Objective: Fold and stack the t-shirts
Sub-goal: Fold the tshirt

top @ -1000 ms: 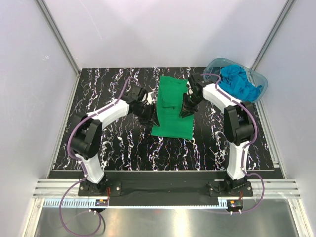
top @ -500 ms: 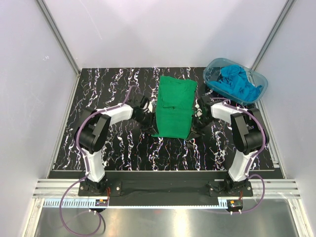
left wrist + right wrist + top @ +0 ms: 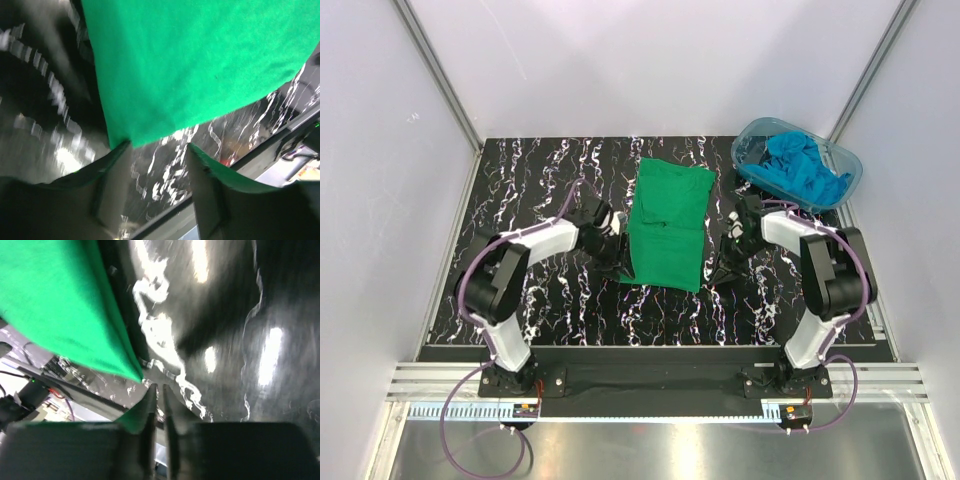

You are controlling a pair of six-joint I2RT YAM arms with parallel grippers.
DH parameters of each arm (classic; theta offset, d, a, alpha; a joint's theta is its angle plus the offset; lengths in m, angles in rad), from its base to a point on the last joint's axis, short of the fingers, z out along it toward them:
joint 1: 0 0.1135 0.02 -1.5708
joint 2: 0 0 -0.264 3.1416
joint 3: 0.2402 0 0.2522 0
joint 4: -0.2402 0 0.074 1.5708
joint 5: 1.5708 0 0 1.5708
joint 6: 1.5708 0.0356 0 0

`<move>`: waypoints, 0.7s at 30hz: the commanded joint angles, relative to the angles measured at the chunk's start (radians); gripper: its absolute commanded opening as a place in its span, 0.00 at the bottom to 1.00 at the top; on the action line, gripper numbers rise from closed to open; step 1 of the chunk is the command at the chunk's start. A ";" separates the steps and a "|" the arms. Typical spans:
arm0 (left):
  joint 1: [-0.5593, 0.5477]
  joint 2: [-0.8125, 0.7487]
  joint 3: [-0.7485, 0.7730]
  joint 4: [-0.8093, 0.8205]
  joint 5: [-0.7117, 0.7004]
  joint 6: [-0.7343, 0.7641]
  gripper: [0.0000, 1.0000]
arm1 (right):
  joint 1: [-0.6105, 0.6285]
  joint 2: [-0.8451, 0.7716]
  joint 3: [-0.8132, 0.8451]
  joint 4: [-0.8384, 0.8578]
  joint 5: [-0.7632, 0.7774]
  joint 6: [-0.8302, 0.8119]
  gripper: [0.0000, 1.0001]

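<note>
Both arms have slid back to the near end of the green t-shirt [image 3: 667,222] — it lies flat mid-way across the table [image 3: 540,190], long axis far-to-near, near end skewed left. Left tool [image 3: 160,145] stands apart at its corner; right tool [image 3: 157,387] nearly together — whether it pinches cloth, I cannot tell.

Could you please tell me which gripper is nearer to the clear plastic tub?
Right. The right gripper is by the green t-shirt's right edge, on the tub's side; the left gripper is across the shirt, at its left edge.
</note>
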 commanded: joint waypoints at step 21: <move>0.082 -0.126 -0.113 -0.019 0.025 -0.063 0.64 | -0.015 -0.086 -0.218 0.291 -0.193 0.204 0.56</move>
